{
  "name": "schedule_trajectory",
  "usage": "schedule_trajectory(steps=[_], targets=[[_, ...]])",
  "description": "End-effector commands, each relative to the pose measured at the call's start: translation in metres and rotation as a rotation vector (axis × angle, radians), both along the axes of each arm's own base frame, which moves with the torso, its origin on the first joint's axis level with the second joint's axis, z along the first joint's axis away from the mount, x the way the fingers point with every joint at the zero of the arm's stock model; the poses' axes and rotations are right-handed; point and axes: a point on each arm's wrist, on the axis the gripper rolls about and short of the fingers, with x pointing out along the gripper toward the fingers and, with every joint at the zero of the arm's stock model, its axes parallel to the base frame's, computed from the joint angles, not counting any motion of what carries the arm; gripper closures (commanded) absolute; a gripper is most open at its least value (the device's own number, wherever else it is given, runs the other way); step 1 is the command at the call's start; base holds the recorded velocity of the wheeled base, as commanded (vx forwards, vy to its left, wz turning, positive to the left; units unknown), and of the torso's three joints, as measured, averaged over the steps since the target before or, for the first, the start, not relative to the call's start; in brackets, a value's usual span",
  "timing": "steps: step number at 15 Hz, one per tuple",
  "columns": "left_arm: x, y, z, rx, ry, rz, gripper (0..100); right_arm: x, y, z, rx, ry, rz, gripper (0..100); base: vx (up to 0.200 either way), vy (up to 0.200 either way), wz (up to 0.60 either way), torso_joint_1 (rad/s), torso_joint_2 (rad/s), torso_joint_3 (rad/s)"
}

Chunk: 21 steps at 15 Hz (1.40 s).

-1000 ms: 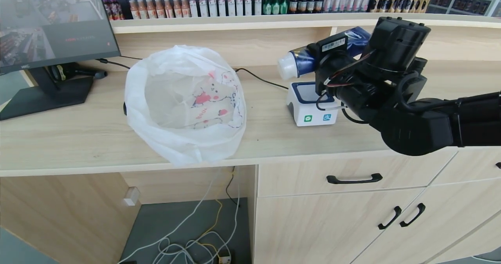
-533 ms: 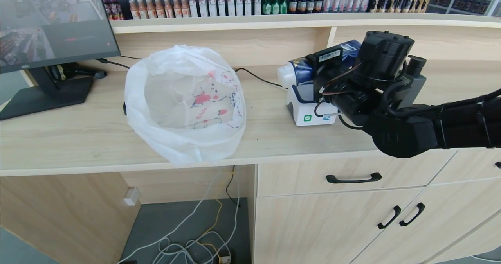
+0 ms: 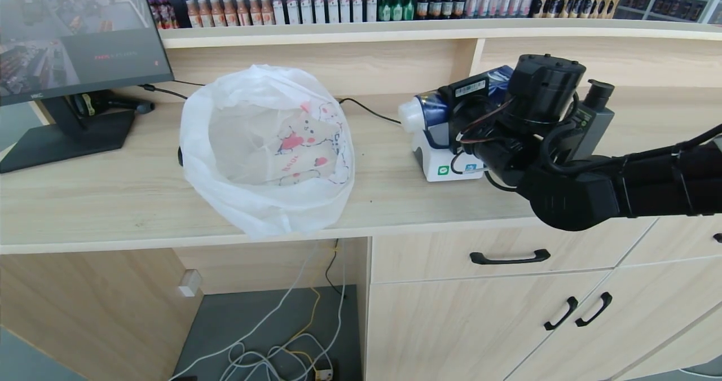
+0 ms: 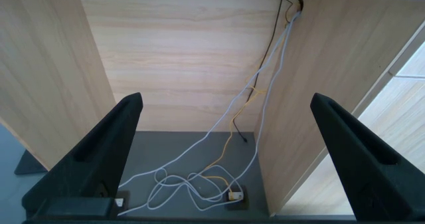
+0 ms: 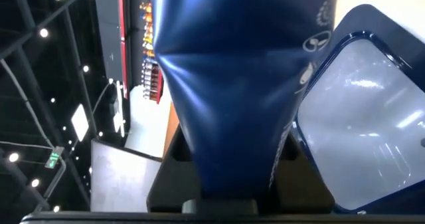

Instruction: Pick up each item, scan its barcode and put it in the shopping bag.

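My right gripper [image 3: 451, 107] is shut on a dark blue pouch with a white cap [image 3: 424, 112], held sideways just above the white barcode scanner [image 3: 443, 158] on the counter. In the right wrist view the blue pouch [image 5: 239, 84] lies between the fingers, with the scanner window [image 5: 362, 131] close beside it. The white shopping bag [image 3: 268, 144] stands open on the counter to the left of the scanner. My left gripper [image 4: 226, 157] hangs open below the counter, facing the cable recess.
A monitor [image 3: 79, 31] on its stand sits at the counter's far left. A raised shelf [image 3: 395, 31] with a row of bottles runs behind. A black cable [image 3: 372, 113] leads to the scanner. Drawers and cabinet doors [image 3: 507, 257] lie below the counter edge.
My right arm has lowered the pouch toward the scanner and drawn it slightly nearer. The bag and left arm have not moved.
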Motion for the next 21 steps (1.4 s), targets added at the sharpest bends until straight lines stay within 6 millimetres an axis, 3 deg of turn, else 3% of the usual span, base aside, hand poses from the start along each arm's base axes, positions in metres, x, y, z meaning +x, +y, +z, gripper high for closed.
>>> schedule_trajectory(steps=[1, 10, 21], targets=[[0.000, 0.000, 0.000, 0.000, -0.001, 0.000, 0, 0.000, -0.001, 0.000, 0.003, 0.000, -0.003, 100, 0.000, 0.000, 0.00, 0.000, 0.00, 0.000], [0.000, 0.000, 0.000, 0.000, -0.001, 0.001, 0, 0.008, -0.014, -0.004, 0.054, 0.021, -0.038, 100, 0.000, 0.000, 0.00, 0.000, 0.00, 0.000], [0.000, 0.000, 0.000, 0.000, -0.001, 0.001, 0, 0.010, -0.012, -0.013, 0.041, 0.044, -0.037, 100, 0.000, 0.000, 0.00, 0.000, 0.00, 0.000]])
